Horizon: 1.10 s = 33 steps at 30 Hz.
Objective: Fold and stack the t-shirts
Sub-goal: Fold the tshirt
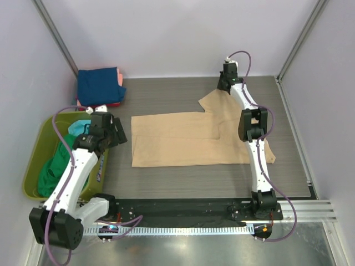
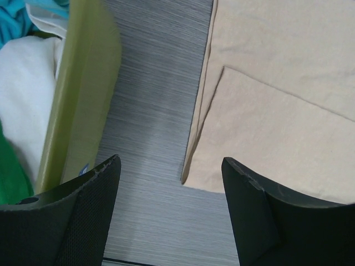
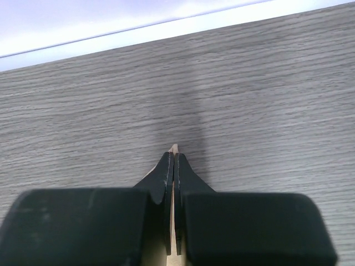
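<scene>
Right gripper (image 3: 173, 158), jaws closed, pinches the far sleeve tip of the large tan cloth t-shirt (image 1: 177, 138), a contact only the right wrist view resolves. The shirt lies flat mid-table, long axis left to right, sleeve pointing away from the arm bases. Left gripper (image 2: 171, 166), jaws apart, hovers over the grey wood-grain table (image 2: 150, 83) between the shirt's left edge and the olive-green plastic bin (image 2: 83, 83)

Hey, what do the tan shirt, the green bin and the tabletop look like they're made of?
The tan shirt looks like soft matte cloth, likely cotton: it lies limp and flat, with thin layered fold edges. The bin seems to be olive plastic: a smooth, slightly glossy, thin rigid wall. The tabletop shows a grey wood grain, probably laminate rather than solid wood, since the streaks run very evenly.
</scene>
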### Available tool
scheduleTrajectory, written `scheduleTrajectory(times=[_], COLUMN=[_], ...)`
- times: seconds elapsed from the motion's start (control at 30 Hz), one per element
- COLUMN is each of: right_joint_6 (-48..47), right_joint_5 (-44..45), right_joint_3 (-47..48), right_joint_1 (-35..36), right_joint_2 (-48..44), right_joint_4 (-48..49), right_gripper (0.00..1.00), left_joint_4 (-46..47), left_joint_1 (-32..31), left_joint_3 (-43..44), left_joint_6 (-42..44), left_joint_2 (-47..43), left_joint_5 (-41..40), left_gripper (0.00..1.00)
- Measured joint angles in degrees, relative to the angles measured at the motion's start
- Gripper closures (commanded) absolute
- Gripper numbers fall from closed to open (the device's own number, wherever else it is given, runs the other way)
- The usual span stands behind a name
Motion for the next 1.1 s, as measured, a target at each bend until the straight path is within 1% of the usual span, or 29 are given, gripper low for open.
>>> scheduleTrajectory(times=[0.13,0.37,0.4,0.53,0.6,0.7,0.77,0.9,1.07,1.1], right_joint_6=[-0.1,-0.1,0.1,1.7,3.0,4.9,6.3,7.9,9.1,9.1], right_joint_5=[-0.1,-0.3,-0.6,-2.3,-3.7,-6.0,-7.6,-10.3,-12.7,-13.2], right_joint_3=[-4.4,-16.0,-17.7,-25.5,-29.9,-36.0,-39.1,-42.1,-46.2,-47.0], right_joint_1=[0.0,-0.3,-0.4,-0.9,-1.2,-1.5,-1.7,-1.7,-1.7,-1.7], right_joint_2=[-2.6,-11.0,-12.5,-19.1,-22.9,-28.3,-31.3,-33.7,-34.8,-35.0], right_joint_4=[1.3,-1.2,-1.4,-1.5,-0.9,0.9,1.7,3.4,4.5,4.5], right_gripper=[0.99,0.99,0.99,0.99,0.99,0.99,0.99,0.99,0.99,0.99], left_joint_4=[-0.2,1.4,2.2,4.5,6.0,8.0,8.7,9.6,12.8,13.4], left_joint_1=[-1.0,-4.8,-5.0,-5.0,-4.5,-3.0,-1.5,0.6,1.1,1.0], left_joint_3=[3.5,17.3,19.2,26.8,28.9,29.8,30.1,31.9,33.7,33.7], left_joint_6=[-1.2,-4.7,-5.2,-6.4,-6.4,-6.4,-6.4,-6.4,-6.5,-6.6], left_joint_2=[7.1,25.0,27.7,40.2,45.6,51.7,54.4,57.4,59.3,59.6], left_joint_5=[-0.2,-0.9,-0.8,-1.2,-1.2,-1.1,-1.0,-1.1,-1.1,-1.1], left_gripper=[0.27,0.3,0.32,0.33,0.35,0.37,0.37,0.4,0.43,0.45])
